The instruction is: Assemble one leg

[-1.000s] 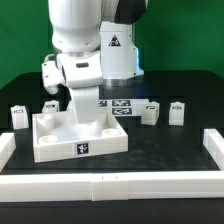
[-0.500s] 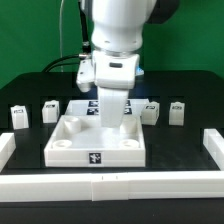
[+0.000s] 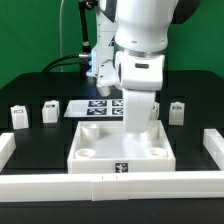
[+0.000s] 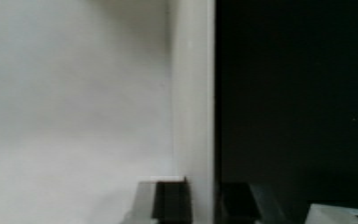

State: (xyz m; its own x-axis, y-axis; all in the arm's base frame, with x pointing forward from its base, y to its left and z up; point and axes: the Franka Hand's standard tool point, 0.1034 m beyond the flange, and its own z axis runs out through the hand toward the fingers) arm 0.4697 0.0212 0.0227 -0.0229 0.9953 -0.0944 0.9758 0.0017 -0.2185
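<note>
My gripper (image 3: 136,127) is shut on the far wall of the large white square panel (image 3: 120,153) with round corner sockets, which lies near the front rail. In the wrist view the panel (image 4: 69,100) fills one side. Its wall edge runs between my two dark fingers (image 4: 171,206), and the gripper (image 4: 204,206) pinches that wall. Three small white tagged legs stand on the black table: two at the exterior view's left (image 3: 18,117) (image 3: 48,112) and one at its right (image 3: 177,110). A fourth leg is mostly hidden behind my arm.
The marker board (image 3: 98,108) lies behind the panel. Low white rails border the table at the front (image 3: 60,186), at the exterior view's left (image 3: 7,148) and at its right (image 3: 213,148). The panel's front edge is close to the front rail.
My gripper has dragged the panel across the table toward the exterior view's right and a little nearer the front rail. The legs have not moved.
</note>
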